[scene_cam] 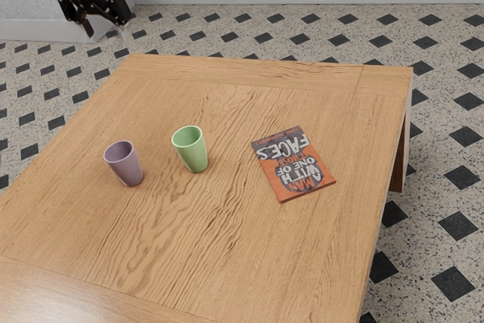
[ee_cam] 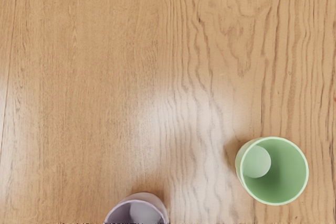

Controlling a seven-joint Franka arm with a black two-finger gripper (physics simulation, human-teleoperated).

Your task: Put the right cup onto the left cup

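Note:
My gripper (scene_cam: pixel 106 29) is high at the exterior view's upper left, off beyond the table's far left corner, with its fingers apart and nothing between them. A green cup (scene_cam: pixel 192 150) stands upright on the table, and a purple cup (scene_cam: pixel 125 165) stands a short gap away toward the exterior view's left. Seen from above in the wrist view, the green cup (ee_cam: pixel 272 171) shows its hollow inside. The purple cup (ee_cam: pixel 137 211) is cut off by that view's lower edge.
An orange book (scene_cam: pixel 293 163) lies flat on the wooden table (scene_cam: pixel 181 247), on the green cup's side away from the purple cup. The table's far edge runs below my gripper's height. Beyond it are a patterned floor (scene_cam: pixel 257 24) and a pale wall.

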